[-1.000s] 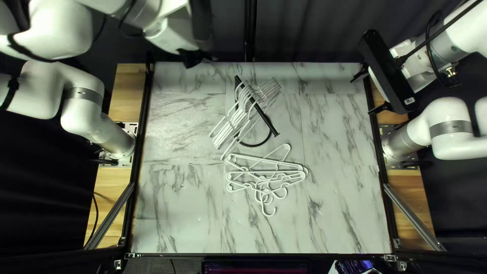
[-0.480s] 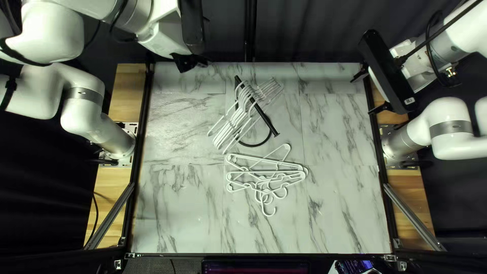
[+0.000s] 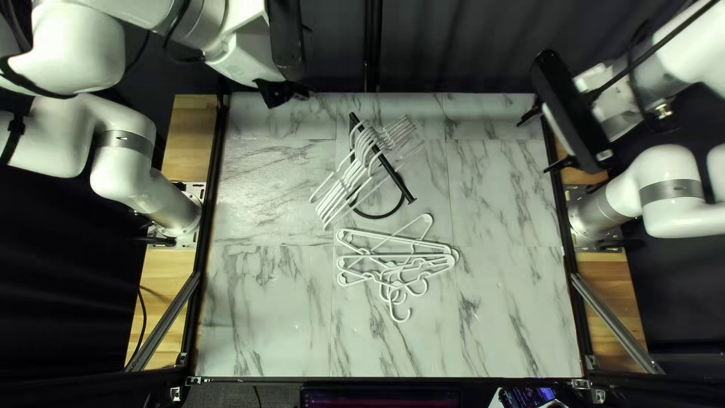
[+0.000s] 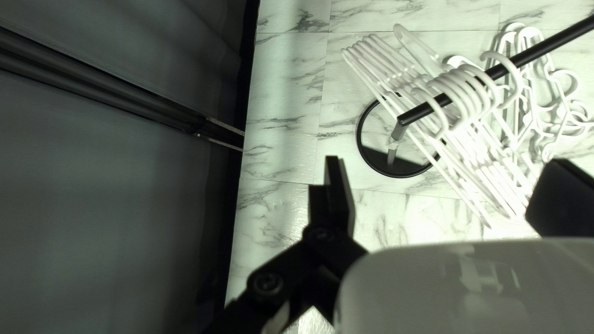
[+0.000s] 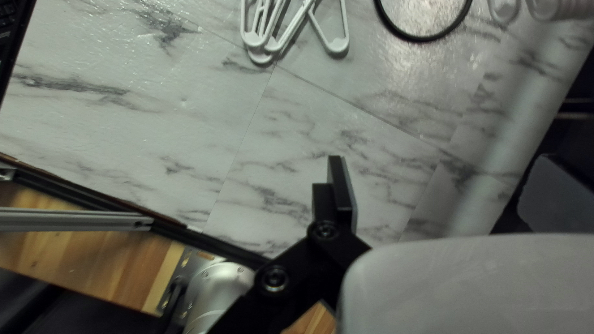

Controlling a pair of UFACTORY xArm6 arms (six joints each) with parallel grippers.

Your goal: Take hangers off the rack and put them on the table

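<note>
White and grey-veined, a marble-look table (image 3: 506, 181) fills the middle of the top left view. Near its centre, toward the far edge, stands a black rack (image 3: 398, 180) with a row of white hangers (image 3: 340, 189) on its slanting bar. On the tabletop just nearer the camera lies an overlapping pile of white hangers (image 3: 393, 254). The left gripper (image 3: 281, 92) is over the far edge, the right gripper (image 3: 534, 146) by the right edge — both with fingers spread wide.
</note>
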